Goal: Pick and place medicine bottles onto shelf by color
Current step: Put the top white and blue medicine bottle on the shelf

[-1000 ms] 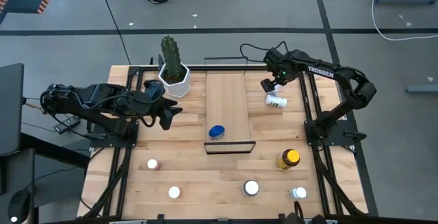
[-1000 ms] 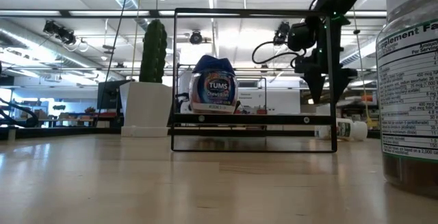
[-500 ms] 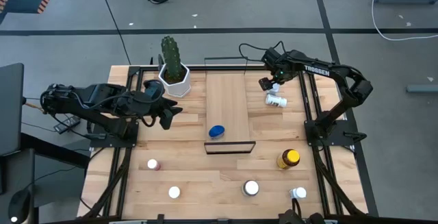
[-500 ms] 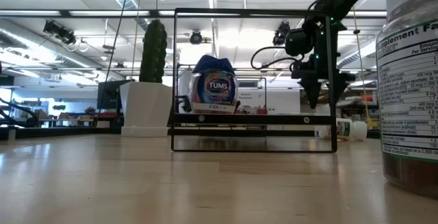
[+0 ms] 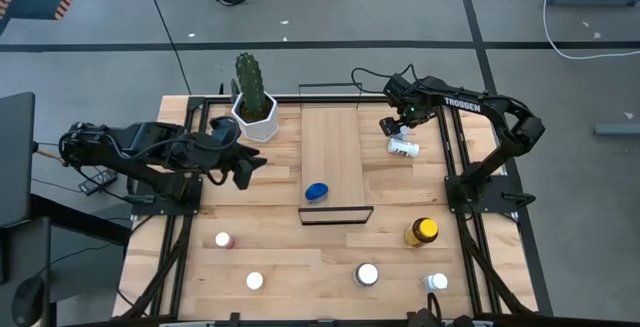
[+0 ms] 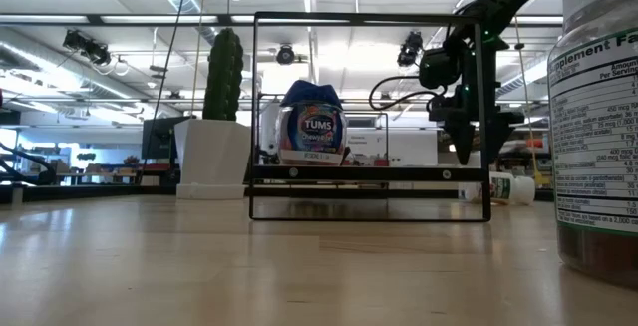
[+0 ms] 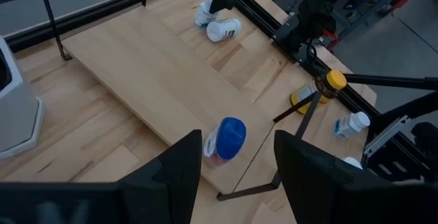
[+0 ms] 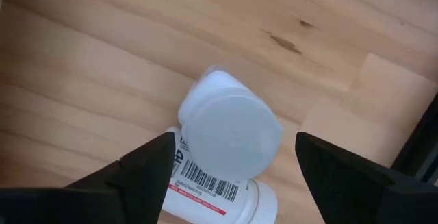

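Observation:
My right gripper (image 8: 234, 142) hangs open just above an upright white-capped bottle (image 8: 229, 129), one finger on either side of its cap, touching nothing. Against that bottle lies a second white bottle (image 8: 220, 186), on its side on the table, right of the shelf (image 5: 332, 142). A blue-lidded bottle (image 5: 317, 192) stands on the shelf's near end. Along the table's near part stand the amber bottle with a yellow cap (image 5: 422, 231), a pinkish bottle (image 5: 222, 239) and three white-capped ones (image 5: 367, 274). My left gripper (image 7: 236, 176) waits open at the table's left side.
A white pot with a cactus (image 5: 254, 102) stands at the far left corner by the shelf. Black wire rails (image 5: 336, 214) close the shelf's short ends. The table's right frame rail (image 5: 452, 157) runs close beside the two white bottles.
My right gripper has swayed a little toward the shelf and back again, staying over the two white bottles and staying open. The bottles have kept their places.

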Available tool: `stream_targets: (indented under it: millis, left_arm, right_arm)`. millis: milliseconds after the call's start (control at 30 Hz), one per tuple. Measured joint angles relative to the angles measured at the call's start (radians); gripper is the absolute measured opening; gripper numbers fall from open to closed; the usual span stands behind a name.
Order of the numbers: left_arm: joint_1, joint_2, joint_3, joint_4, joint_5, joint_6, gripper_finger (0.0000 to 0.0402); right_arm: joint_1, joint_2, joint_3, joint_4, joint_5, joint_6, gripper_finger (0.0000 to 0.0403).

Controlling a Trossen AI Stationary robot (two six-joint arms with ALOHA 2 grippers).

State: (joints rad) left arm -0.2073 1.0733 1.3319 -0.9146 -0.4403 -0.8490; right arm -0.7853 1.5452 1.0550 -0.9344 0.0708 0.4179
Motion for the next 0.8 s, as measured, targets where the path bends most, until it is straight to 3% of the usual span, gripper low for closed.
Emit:
stream_targets:
  millis: [267,633,800]
  left_arm:
    - [0.0,0.0,0.0,-0.003,0.0,-0.004,0.019]
    - [0.0,0.0,0.0,-0.004,0.0,-0.003,0.019]
    - [0.0,0.0,0.0,-0.004,0.0,-0.003,0.019]
  right_arm:
    - [0.003,0.0,0.0,0.003,0.0,-0.009,0.0273]
    - [0.04,0.0,0.0,0.019,0.005,-0.04,0.0182]
    - [0.067,-0.001,0.0,0.018,0.006,-0.035,0.0182]
